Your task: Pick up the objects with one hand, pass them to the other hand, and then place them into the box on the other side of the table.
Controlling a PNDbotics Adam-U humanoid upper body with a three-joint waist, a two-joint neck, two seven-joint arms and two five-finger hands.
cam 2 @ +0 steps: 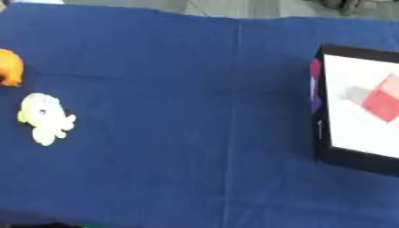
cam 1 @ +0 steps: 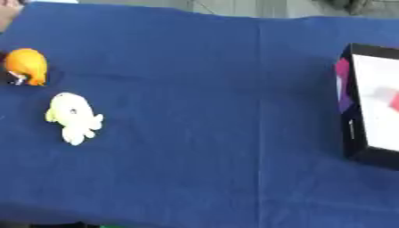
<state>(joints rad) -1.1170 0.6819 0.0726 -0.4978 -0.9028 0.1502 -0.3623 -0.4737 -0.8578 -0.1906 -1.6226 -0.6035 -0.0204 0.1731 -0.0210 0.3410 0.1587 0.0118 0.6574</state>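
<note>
1. Evidently no robot hand is showing clearly in either view, so I cannot tell its state, or whether picking is starting.
2. Waiting at the left are the pale yellow plush toy (cam 1: 73, 117) and orange toy (cam 1: 26, 66), lying on the blue-covered desk (cam 1: 202, 89).
3. Next, I judge, the left robot hand is needing to take the orange toy across; the box (cam 2: 360, 109) is sitting far right, with nothing blocking between.

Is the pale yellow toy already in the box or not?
Not in. The pale yellow toy lies on the blue cloth, far from the box.

Caught no clear sight of the left hand in either view, so I cannot tell its state. Caught no sight of the right hand in either view.
</note>
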